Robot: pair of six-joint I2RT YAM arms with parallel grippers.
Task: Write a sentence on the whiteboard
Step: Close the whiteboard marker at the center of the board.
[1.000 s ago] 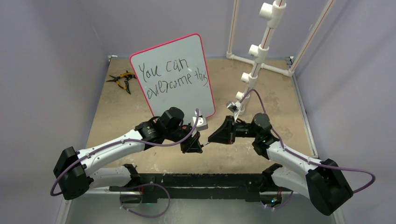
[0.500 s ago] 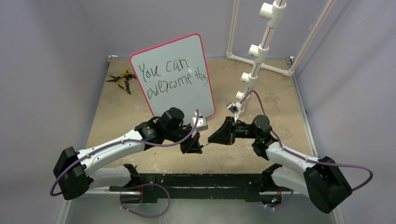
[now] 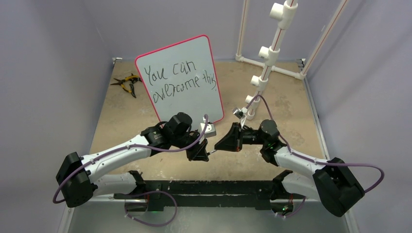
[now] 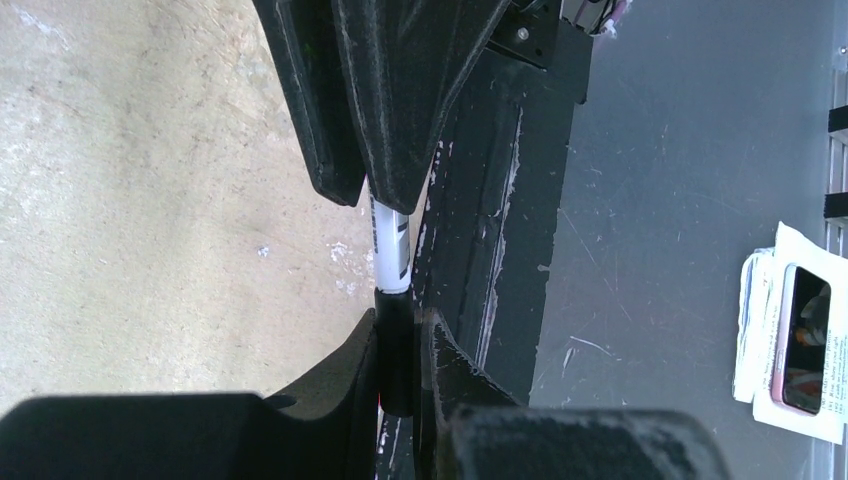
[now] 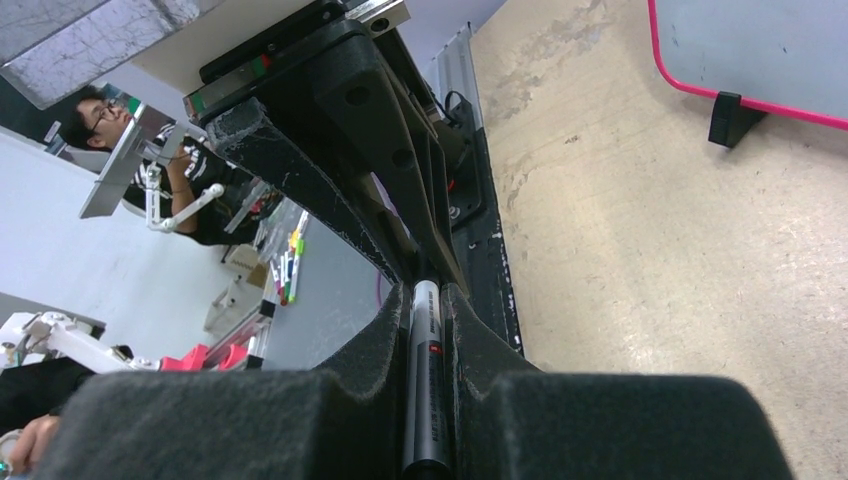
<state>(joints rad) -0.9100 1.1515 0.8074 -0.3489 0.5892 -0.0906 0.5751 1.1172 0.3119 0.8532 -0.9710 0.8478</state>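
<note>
Two sets of jaws are meeting over the near middle of the table [image 3: 291, 92], and both are clamping one marker [image 4: 392, 250]. The left jaws are gripping its black end, which is looking like the cap [image 4: 395, 345], while the right jaws are pinching the pale barrel, so the pen is bridging the short gap between them, lying roughly level from left to right. Beyond them the whiteboard [image 3: 187, 48] is standing propped on its small black feet, left of centre and toward the far side, with its face turned to the arms. The sentence [image 3: 180, 80] is sitting on it in two lines of black lettering, reading about "You can overcome this", and the lower part of the board is showing bare. Judging from that, the writing is looking finished and the step in hand is probably seating the cap, though the views are not showing whether it is going on or coming off. Doing this well is calling for keeping both wrists on the pen's own axis, pushing straight along it rather than bending it, and gripping firmly until the cap is home. Yellow-handled pliers [image 3: 127, 83] are lying at the far left, well apart from the work, and a white pipe frame [image 3: 272, 48] is rising at the far right.
</note>
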